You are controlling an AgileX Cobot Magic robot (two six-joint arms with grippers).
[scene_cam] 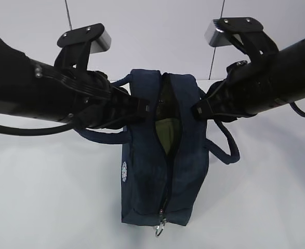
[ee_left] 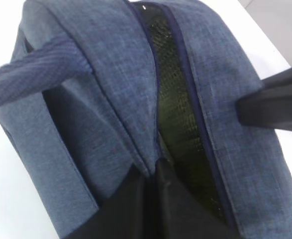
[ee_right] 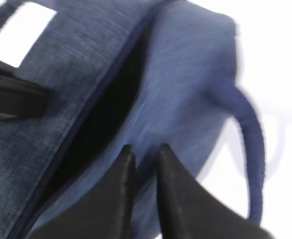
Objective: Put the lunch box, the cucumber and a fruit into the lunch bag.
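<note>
Denim-like navy lunch bag (scene_cam: 186, 171), boxy, zipper (scene_cam: 168, 155) gaping.

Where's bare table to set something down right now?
Bare table lies left of the lunch bag, and right of it beyond the handle loop. It is crowded at the bag's top, where the left gripper and right gripper pinch its edges.

This looks like a robot lab or test cell rather than a home: a bare, plain white bench (scene_cam: 48, 197) runs up to a blank pale panelled wall (scene_cam: 157, 31) with thin dark seams, and two black robot arms (scene_cam: 32, 98) reach over it.
</note>
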